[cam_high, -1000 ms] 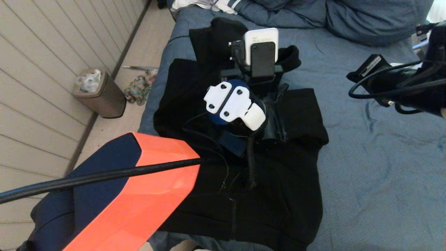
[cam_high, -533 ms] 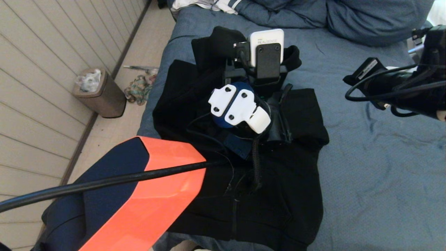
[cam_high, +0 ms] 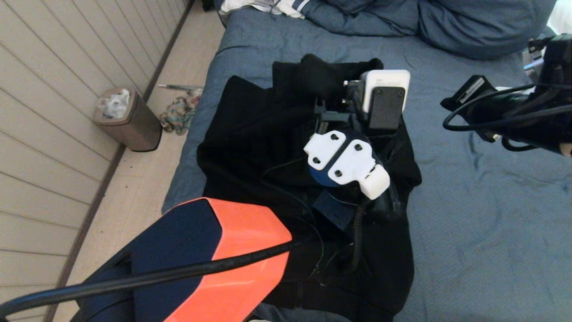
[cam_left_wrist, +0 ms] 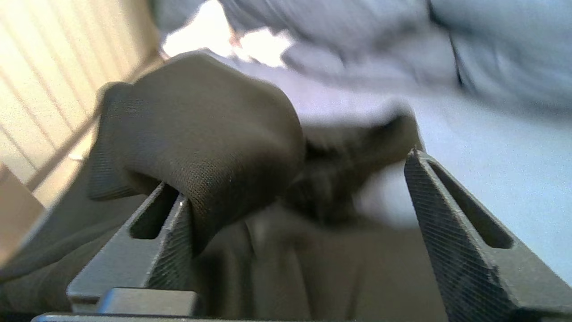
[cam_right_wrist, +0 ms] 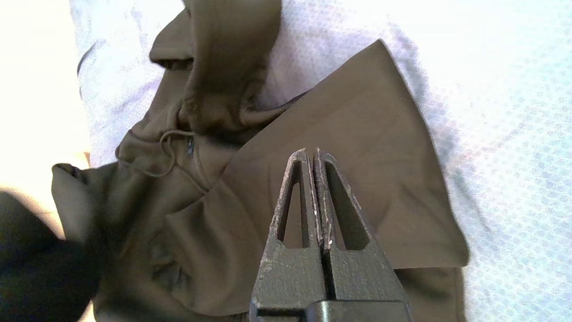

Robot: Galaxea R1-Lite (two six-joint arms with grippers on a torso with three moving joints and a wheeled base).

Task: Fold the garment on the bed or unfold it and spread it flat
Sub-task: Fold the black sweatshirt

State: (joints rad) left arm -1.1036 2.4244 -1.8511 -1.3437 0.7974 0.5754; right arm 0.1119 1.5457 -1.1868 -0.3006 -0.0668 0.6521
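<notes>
The garment point(cam_high: 250, 134), a black hooded sweatshirt, lies bunched on the bed point(cam_high: 469, 223) near its left edge. My left arm's wrist point(cam_high: 344, 163) hangs over its upper right part and hides the fingers in the head view. In the left wrist view my left gripper point(cam_left_wrist: 295, 179) is wide open, and a thick fold of the garment point(cam_left_wrist: 201, 134) drapes over one finger point(cam_left_wrist: 170, 237), ungripped. My right gripper point(cam_right_wrist: 308, 154) is shut and empty, hovering above the bare bed and pointing toward the garment point(cam_right_wrist: 357, 112), whose hood and drawstring show. The right arm point(cam_high: 505, 112) stays off to the right above the bed.
Blue pillows point(cam_high: 469, 22) and a white striped cloth point(cam_high: 268, 5) lie at the head of the bed. On the floor to the left stand a bin point(cam_high: 129, 118) and a heap of coloured cloth point(cam_high: 178, 114), beside a panelled wall.
My left gripper moved right and toward me across the garment, drawing a fold along, and its jaws went from nearly shut to wide open. The right arm barely moved.
</notes>
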